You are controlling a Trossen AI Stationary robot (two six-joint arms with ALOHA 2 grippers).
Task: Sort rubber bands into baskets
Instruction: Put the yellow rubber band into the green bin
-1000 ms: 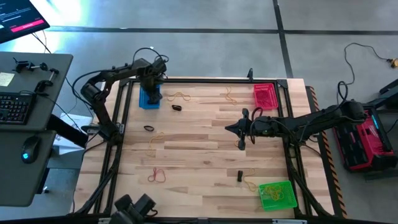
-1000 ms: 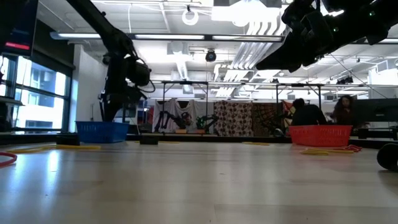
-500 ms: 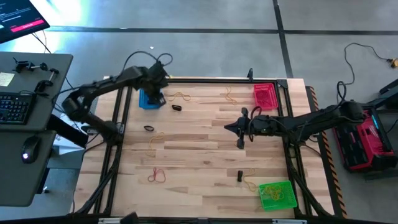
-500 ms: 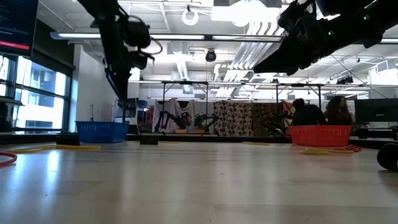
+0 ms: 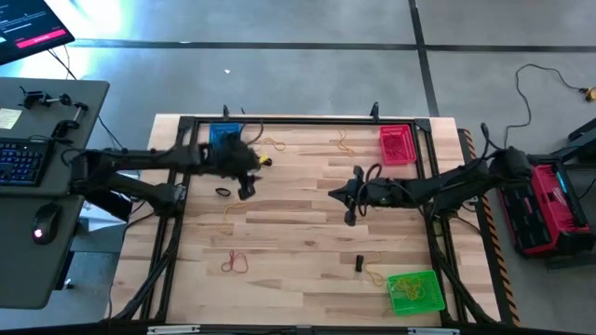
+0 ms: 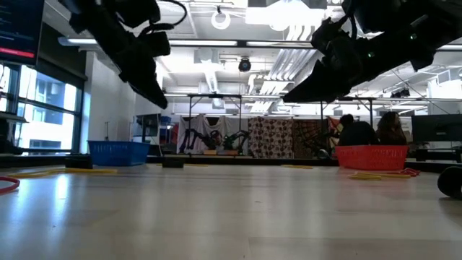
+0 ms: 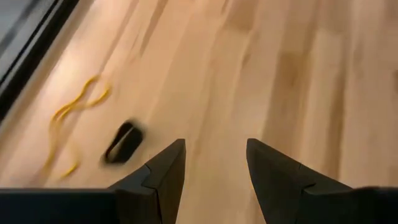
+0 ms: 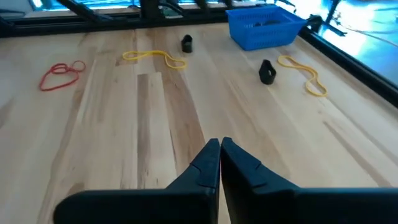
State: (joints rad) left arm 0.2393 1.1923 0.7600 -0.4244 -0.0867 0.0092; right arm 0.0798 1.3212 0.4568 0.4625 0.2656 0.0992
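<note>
Rubber bands lie loose on the wooden table: black ones (image 5: 223, 192) (image 5: 358, 263), yellow ones (image 5: 343, 141) (image 5: 231, 212), and a red one (image 5: 233, 263). The blue basket (image 5: 223, 136) stands at the far left, the red basket (image 5: 396, 144) at the far right, and the green basket (image 5: 414, 291) at the near right. My left gripper (image 7: 214, 163) hovers open above bare wood. A black band (image 7: 122, 141) and a yellow band (image 7: 71, 124) lie just ahead of it to one side. My right gripper (image 8: 219, 149) hangs shut over the table's middle, holding nothing.
A black metal frame (image 5: 307, 120) runs round the tabletop. A desk with a keyboard (image 5: 23, 158) stands off the left side, and a red and black case (image 5: 545, 209) off the right. People sit in the room behind the red basket (image 6: 372, 157).
My left gripper has left its place above the blue basket and swung toward the table's near edge and middle. It has tipped from pointing down to slanting forward. My right gripper has crept slightly toward the table's left and sunk a little, still shut.
</note>
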